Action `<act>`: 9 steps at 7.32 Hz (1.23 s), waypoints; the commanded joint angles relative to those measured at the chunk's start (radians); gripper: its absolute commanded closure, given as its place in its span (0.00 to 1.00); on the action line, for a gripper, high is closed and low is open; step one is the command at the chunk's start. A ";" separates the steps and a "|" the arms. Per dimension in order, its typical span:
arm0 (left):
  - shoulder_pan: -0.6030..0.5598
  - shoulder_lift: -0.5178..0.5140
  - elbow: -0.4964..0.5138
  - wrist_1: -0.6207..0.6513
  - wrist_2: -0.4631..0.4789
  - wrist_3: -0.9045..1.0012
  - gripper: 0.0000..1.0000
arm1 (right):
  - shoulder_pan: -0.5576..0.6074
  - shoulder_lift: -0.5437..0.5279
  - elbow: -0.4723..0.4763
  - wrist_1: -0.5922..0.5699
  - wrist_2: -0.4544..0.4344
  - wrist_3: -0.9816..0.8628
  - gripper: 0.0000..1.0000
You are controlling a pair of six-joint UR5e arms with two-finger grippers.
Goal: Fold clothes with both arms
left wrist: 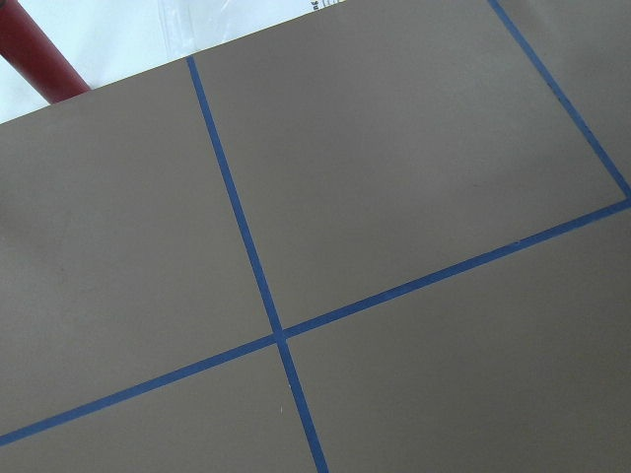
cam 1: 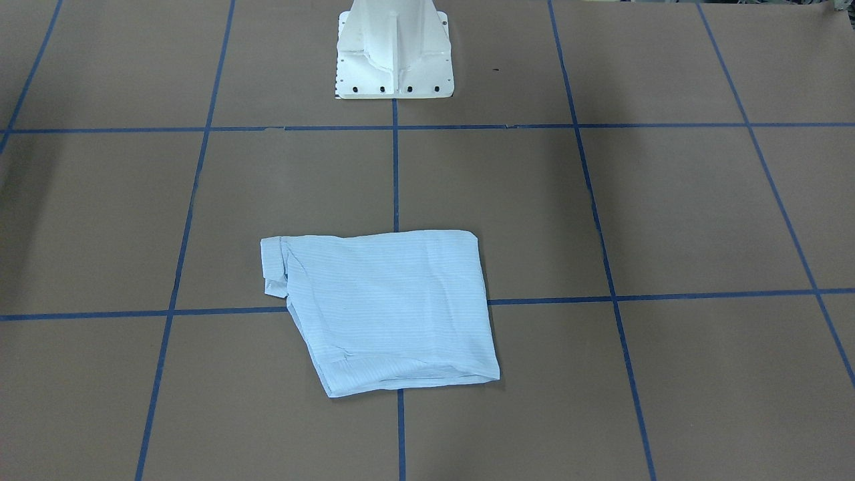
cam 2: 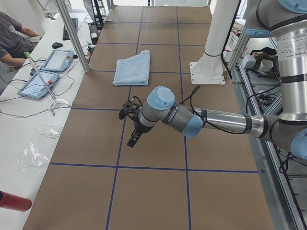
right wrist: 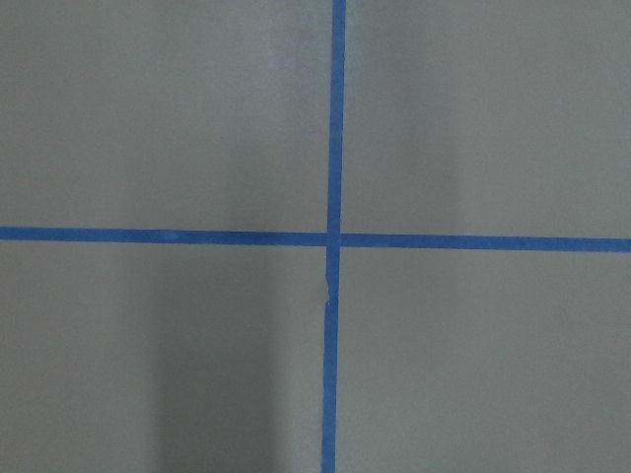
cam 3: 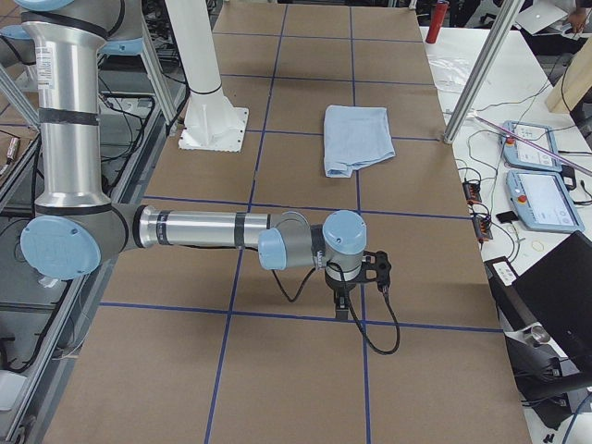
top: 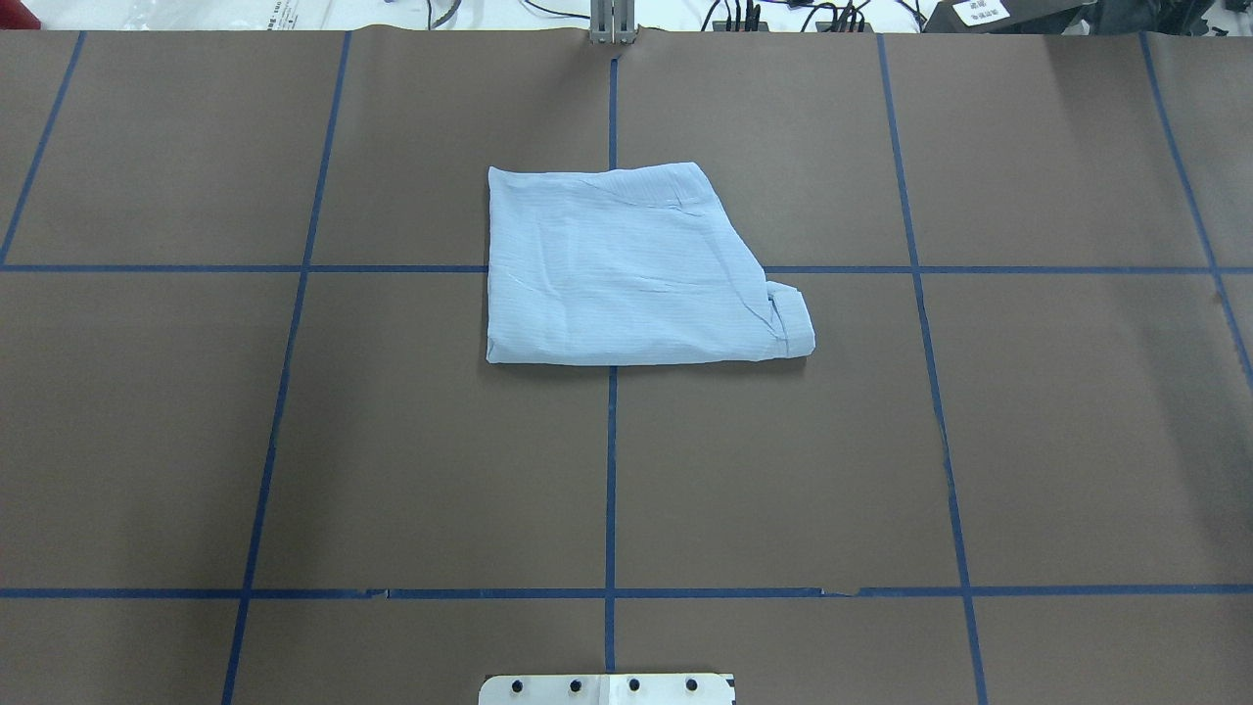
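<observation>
The pale blue shirt (cam 1: 387,307) lies folded into a compact, roughly square bundle at the middle of the brown table (top: 294,441), with a rolled cuff sticking out at one corner (top: 795,328). It also shows in the side views (cam 2: 133,68) (cam 3: 354,139). Neither arm touches it. My left gripper (cam 2: 133,139) hangs high over bare table, well away from the shirt toward the table's left end. At the opposite end, my right gripper (cam 3: 344,301) points down at a tape crossing. I cannot tell whether either gripper is open or shut. The right wrist view shows only table and blue tape; the left also shows the red bottle and the edge of the white bench.
The white pedestal (cam 1: 394,60) stands at the robot's side of the table. A side bench holds teach pendants (cam 2: 56,60) (cam 3: 546,199) and cables, and a person (cam 2: 12,40) sits there. A red bottle (cam 2: 14,201) lies on the bench. Aluminium posts (cam 2: 72,33) (cam 3: 481,69) rise along the table's far edge.
</observation>
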State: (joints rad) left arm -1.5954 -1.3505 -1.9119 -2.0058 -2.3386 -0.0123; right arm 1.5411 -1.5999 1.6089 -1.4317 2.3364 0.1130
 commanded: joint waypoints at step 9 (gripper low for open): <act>0.002 0.002 0.109 -0.001 0.003 -0.003 0.00 | -0.001 -0.029 0.017 -0.032 0.029 -0.003 0.00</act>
State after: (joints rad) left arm -1.5938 -1.3481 -1.8114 -2.0063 -2.3285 -0.0114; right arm 1.5414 -1.6244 1.6291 -1.4626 2.3675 0.1066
